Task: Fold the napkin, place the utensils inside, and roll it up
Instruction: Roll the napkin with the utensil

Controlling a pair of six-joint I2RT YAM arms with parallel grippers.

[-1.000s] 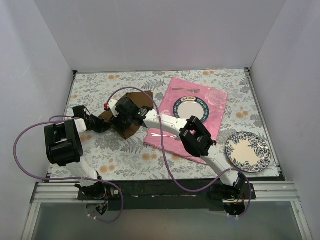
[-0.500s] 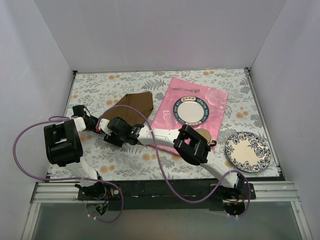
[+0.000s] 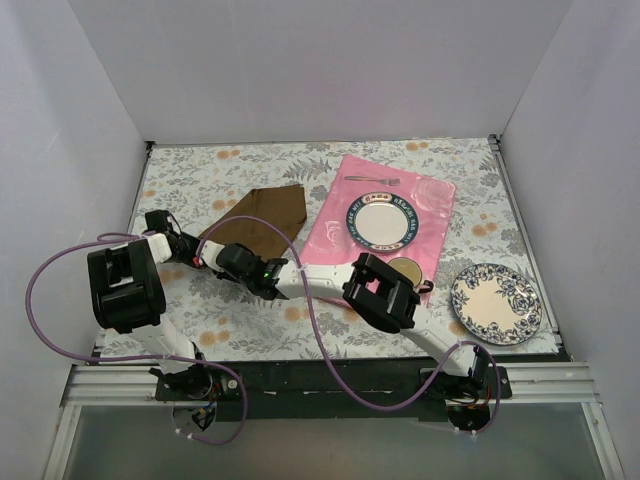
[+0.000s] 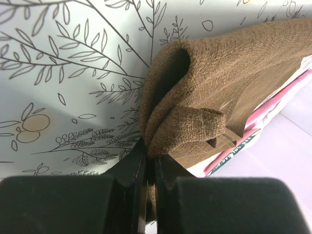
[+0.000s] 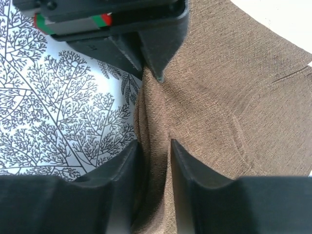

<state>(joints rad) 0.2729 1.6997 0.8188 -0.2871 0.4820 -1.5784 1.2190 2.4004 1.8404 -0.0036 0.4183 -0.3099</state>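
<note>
At the left of the floral surface (image 3: 190, 175), the left gripper (image 4: 148, 157) is seen clamped tight on the near-left corner of the napkin (image 3: 262, 213), the dark jaws pressed together with a rolled lip of brown cloth pinched between them. The napkin is spread on the surface left of centre, fanning from that pinched corner toward the far right, where its right edge lies just beside the pink mat (image 3: 432, 215). Just to the right of the left gripper, the right gripper (image 5: 155, 152) is lowered onto the same near corner; its jaws are set only narrowly apart and are closing on a raised ridge of the cloth, with creases drawn in toward the gap. The tips of the two grippers are seen almost touching in the right wrist view. On the pink mat, a fork (image 3: 372, 180) is laid crosswise along the far edge, well apart from the napkin, and a blue-rimmed plate (image 3: 380, 222) is set near the mat's middle. A second, floral plate (image 3: 495, 303) rests on the surface at the near right.
</note>
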